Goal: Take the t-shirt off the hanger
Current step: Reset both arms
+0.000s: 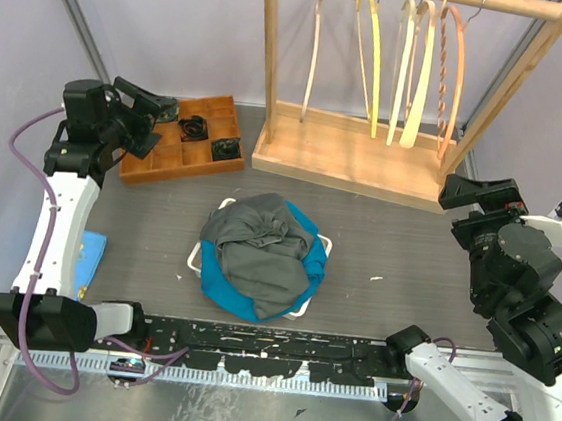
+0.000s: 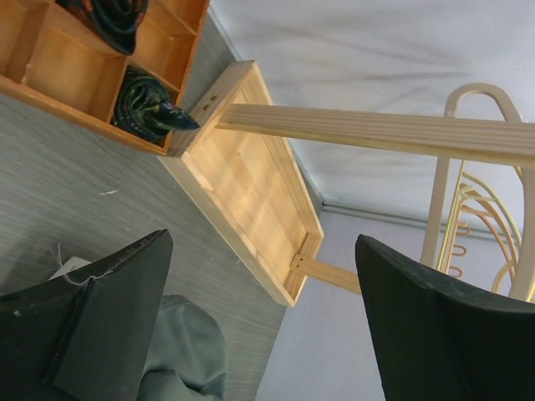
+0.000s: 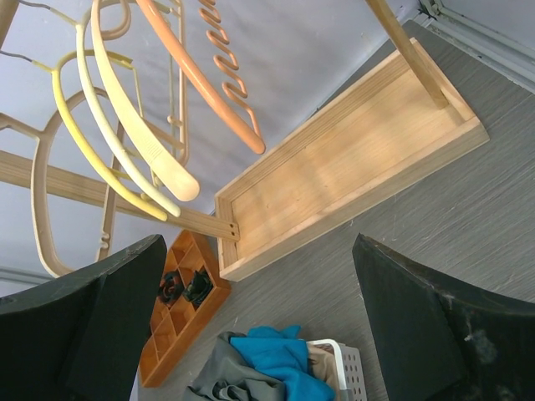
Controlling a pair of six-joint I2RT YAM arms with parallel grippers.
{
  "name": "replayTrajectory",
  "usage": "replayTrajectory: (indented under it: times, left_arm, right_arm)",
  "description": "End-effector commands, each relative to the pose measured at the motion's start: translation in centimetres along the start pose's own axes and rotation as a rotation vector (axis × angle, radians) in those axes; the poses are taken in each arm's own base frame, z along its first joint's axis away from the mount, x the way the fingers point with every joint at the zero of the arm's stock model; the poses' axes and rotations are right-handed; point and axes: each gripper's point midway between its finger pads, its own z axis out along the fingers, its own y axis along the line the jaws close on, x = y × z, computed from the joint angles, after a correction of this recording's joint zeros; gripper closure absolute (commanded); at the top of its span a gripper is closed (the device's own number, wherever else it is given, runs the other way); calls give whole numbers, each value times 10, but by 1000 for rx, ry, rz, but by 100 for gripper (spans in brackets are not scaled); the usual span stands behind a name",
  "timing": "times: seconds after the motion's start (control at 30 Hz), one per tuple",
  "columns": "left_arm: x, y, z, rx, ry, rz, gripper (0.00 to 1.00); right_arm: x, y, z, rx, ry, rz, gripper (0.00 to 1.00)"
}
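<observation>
Both claws were noted wide and empty: left gripper [image 2: 267, 326] held high at upper left near the tray [image 1: 155, 169], right gripper [image 3: 259, 330] high at the right edge. Hangers [image 1: 416, 74] on the rack [image 1: 346, 162], top centre, were seen bare. A grey shirt [image 1: 258, 236] was heaped with blue cloth [image 1: 241, 299] in the basket [image 1: 196, 258], mid-frame. Removal was judged complete; no further grasp was thought to be called for.
</observation>
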Motion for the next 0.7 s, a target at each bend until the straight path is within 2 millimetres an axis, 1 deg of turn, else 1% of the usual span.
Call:
replayTrajectory:
  times: [0.0, 0.1, 0.67]
  left_arm:
    - [-3, 4, -10, -6, -27, -37, 2]
    - [-5, 7, -12, -19, -38, -38, 2]
    - [-3, 4, -16, -9, -31, -33, 2]
  right_arm:
    - [-4, 6, 3, -5, -17, 31, 0]
    - [-5, 6, 2, -5, -19, 33, 0]
    - [-6, 4, 0, -7, -22, 39, 0]
